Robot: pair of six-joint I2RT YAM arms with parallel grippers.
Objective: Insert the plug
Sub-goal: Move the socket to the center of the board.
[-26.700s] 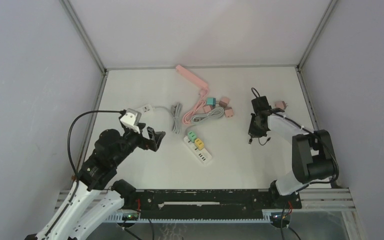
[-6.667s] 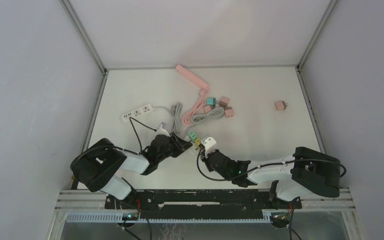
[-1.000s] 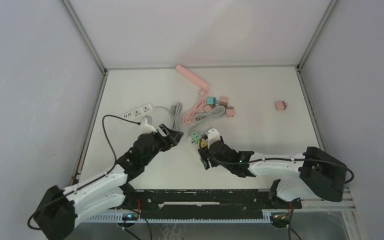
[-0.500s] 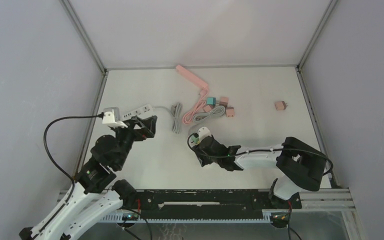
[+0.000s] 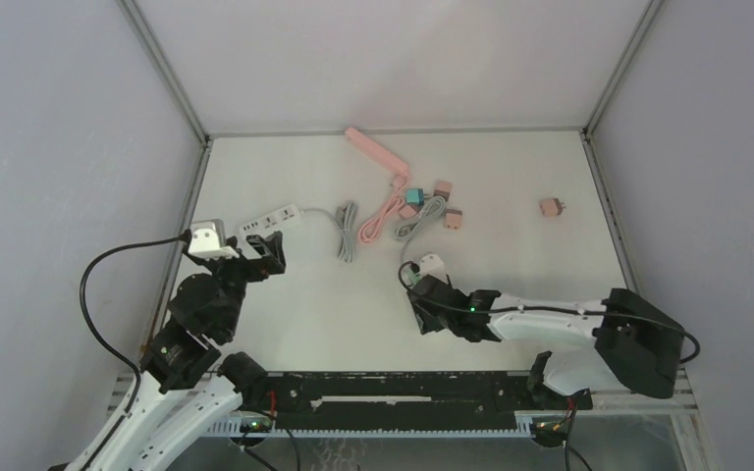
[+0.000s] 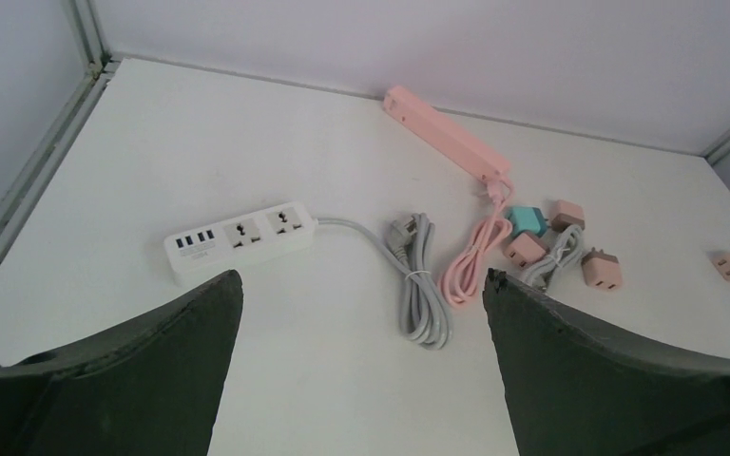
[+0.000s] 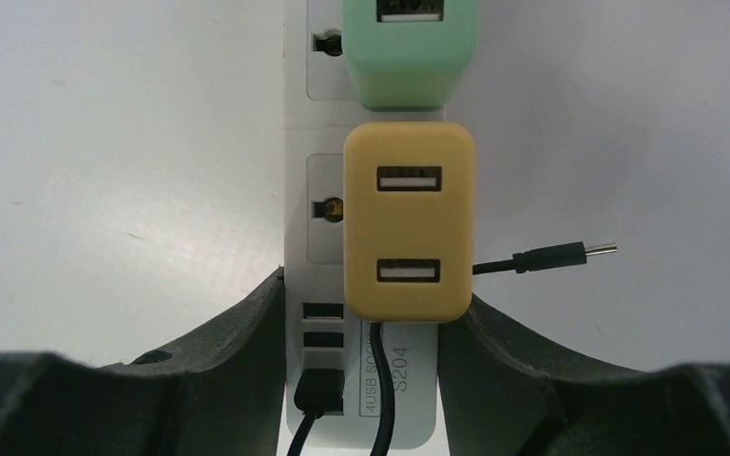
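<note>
The left gripper (image 6: 361, 285) is held raised, jaws wide apart. The right gripper (image 7: 371, 285) is set low astride the power strip (image 7: 316, 114), the yellow plug (image 7: 409, 223) seated between its jaws; whether anything is clamped cannot be told. The strip's near end is visible.

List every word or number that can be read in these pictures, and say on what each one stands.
"S204": printed on the white strip, at its USB end, in the right wrist view.
"4USB SOC": beside it on the same strip; the end of this word is not clear.
No other text can be read in any view.
</note>
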